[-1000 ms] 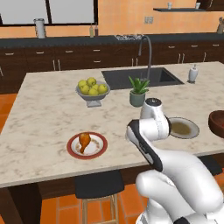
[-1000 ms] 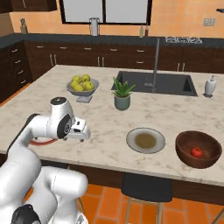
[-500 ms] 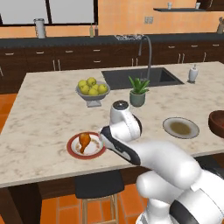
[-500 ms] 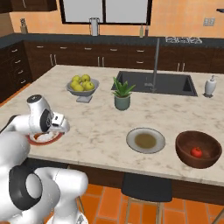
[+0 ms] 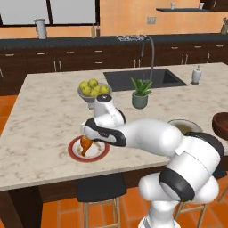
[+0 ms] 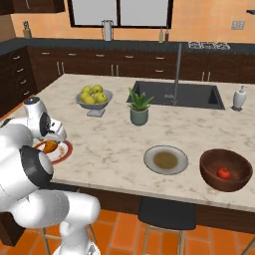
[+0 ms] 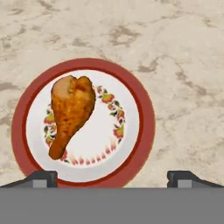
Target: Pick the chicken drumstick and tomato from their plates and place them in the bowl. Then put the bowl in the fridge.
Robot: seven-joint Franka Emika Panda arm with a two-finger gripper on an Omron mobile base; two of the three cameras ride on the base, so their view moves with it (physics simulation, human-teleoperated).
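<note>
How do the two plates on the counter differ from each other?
The red-rimmed plate is white with a flowery ring, while the grey-rimmed plate has a brownish centre. The red-rimmed plate holds the chicken drumstick; the grey-rimmed plate has no food on it. Both are round, flat and lie on the marble counter.

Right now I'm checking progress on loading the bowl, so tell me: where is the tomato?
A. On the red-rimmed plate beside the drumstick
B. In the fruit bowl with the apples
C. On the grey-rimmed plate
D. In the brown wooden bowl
D: the right base view shows the red tomato lying inside the brown wooden bowl, while the grey-rimmed plate holds nothing and the chicken drumstick lies alone on the red-rimmed plate.
</note>
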